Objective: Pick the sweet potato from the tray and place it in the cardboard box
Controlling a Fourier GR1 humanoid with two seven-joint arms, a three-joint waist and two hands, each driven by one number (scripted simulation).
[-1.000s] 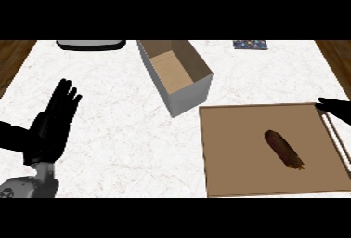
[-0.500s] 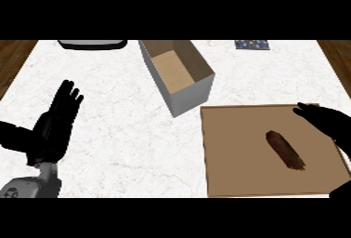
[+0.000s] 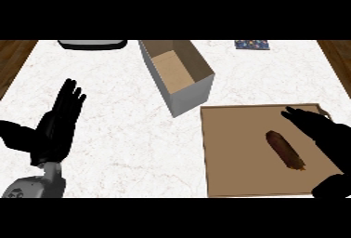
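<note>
Nearest me, my right hand [image 3: 328,139] hangs over the right side of the flat brown square tray [image 3: 233,158], fingers straight and pointing to the far left, thumb held apart down by the tray's near right corner; it is open and grips nothing.

Just to its left lies the dark reddish-brown sweet potato [image 3: 284,149], flat on the tray's right half; its long axis slants from far left to near right, the blunter end away from me and the thinner tip toward me; a thin strip of tray shows between it and my fingers. The tray's left half is bare board.

My left hand [image 3: 56,126] rests at the left of the view, open, fingers up, over the white marbled desk [image 3: 137,153]; wide bare desk lies between it and the tray.

Beyond the tray's far left corner, close but apart from it, stands the long open-topped cardboard box with grey outer walls [image 3: 177,74]; it slants much as the potato does, mouth upward.

At the desk's far edge sit a dark grey rounded object [image 3: 93,44], left of the box, and a small dark blue patterned item [image 3: 252,44] to the right; brown wooden floor [image 3: 14,56] shows past both side edges.
</note>
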